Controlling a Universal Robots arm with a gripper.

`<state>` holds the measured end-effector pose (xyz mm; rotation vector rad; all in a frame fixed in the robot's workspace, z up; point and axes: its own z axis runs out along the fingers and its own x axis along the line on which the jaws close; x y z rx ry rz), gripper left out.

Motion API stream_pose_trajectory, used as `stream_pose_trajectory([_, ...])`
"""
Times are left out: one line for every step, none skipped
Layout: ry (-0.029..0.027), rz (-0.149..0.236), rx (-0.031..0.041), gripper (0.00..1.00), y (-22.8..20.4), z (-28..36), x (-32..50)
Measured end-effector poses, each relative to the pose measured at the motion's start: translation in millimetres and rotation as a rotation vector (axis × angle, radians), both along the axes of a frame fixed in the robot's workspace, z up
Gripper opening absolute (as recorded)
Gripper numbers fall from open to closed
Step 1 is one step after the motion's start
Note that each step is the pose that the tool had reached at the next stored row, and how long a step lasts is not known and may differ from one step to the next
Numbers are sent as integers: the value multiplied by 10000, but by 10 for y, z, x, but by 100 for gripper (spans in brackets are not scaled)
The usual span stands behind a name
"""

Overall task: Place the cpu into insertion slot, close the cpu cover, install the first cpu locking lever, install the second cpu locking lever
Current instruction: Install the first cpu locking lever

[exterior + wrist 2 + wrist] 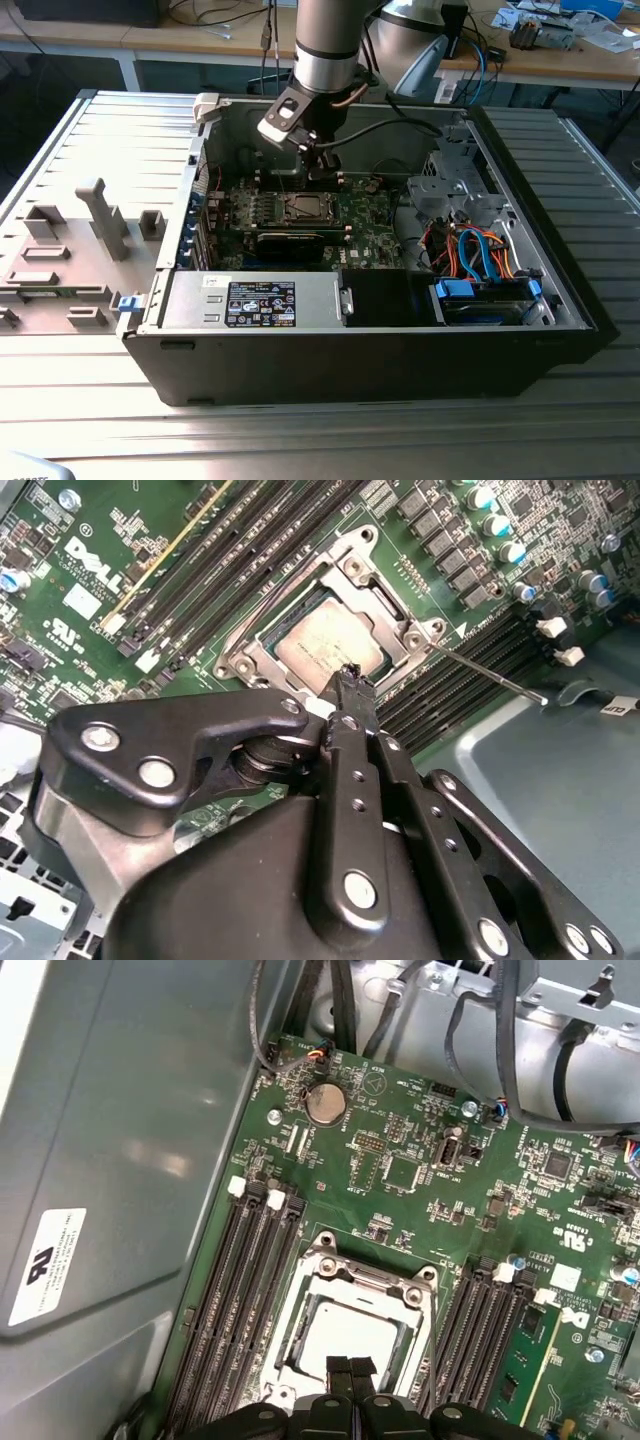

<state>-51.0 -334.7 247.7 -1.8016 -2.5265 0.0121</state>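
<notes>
The cpu point(322, 640) point(350, 1337) lies flat in the insertion slot point(305, 207), its dull pale face showing. The silvery cpu cover point(352, 568) point(368, 1282) lies down around it as a frame. A thin metal locking lever point(490, 674) sticks out free from one corner of the socket, over the memory slots. My gripper point(323, 168) point(350, 678) point(350, 1366) hangs just above the socket's edge. It is shut, the black fingertips pressed together with nothing between them.
Black memory slots point(240, 1290) flank the socket on both sides. A long black card point(290, 243) lies just in front of it in the exterior view. The case's grey wall point(120, 1160) stands close by. A drive cage with blue and orange cables point(480, 250) is at the exterior view's right.
</notes>
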Motion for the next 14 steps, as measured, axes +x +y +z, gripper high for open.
stream_pose_trajectory([0, 42, 0, 11, 0, 0, 0])
stream_pose_trajectory([1, 89, -1, 11, 0, 0, 0])
stream_pose_trajectory([0, 126, -1, 11, 0, 0, 0])
stream_pose_trajectory([0, 178, 0, 11, 0, 0, 0])
stream_pose_trajectory([0, 229, 0, 11, 0, 0, 0])
stream_pose_trajectory([0, 259, 0, 11, 0, 0, 0])
stream_pose_trajectory([0, 290, -1, 11, 0, 0, 0])
stream_pose_trajectory([0, 318, 0, 11, 0, 0, 0])
stream_pose_trajectory([0, 349, -1, 11, 0, 0, 0])
stream_pose_trajectory([0, 377, -1, 11, 0, 0, 0])
stream_pose_trajectory([0, 404, -1, 11, 0, 0, 0])
stream_pose_trajectory([0, 443, 0, 11, 0, 0, 0])
stream_pose_trajectory([0, 471, -1, 11, 0, 0, 0])
stream_pose_trajectory([0, 508, -1, 11, 0, 0, 0])
